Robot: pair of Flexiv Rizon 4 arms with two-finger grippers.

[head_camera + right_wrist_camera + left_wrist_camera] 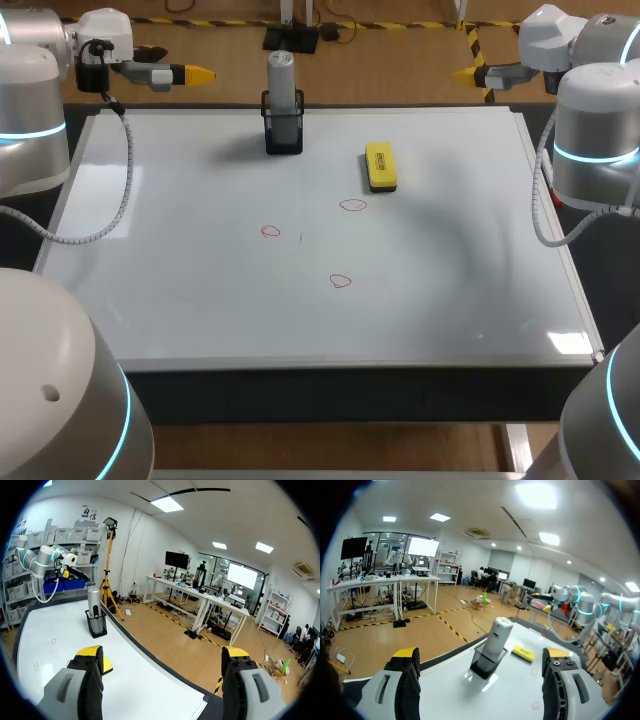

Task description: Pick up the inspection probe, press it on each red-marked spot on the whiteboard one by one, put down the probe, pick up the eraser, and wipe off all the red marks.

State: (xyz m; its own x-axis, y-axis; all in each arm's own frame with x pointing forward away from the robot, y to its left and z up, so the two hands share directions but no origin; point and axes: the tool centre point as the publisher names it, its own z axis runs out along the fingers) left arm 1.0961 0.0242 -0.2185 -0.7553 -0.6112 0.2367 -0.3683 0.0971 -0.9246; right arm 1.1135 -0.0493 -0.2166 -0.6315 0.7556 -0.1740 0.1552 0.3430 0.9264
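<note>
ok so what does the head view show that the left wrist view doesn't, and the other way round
Only the head view: all three red marks laid out across the whiteboard.
Only the left wrist view: the left gripper from behind, its yellow-tipped fingers wide apart with nothing held.
Both: the probe standing upright in its black holder, and the yellow eraser lying flat on the board, apart from the holder.

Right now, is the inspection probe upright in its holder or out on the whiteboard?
Upright and in. The inspection probe stands vertically, its lower end inside the black holder near the far edge of the whiteboard.
</note>
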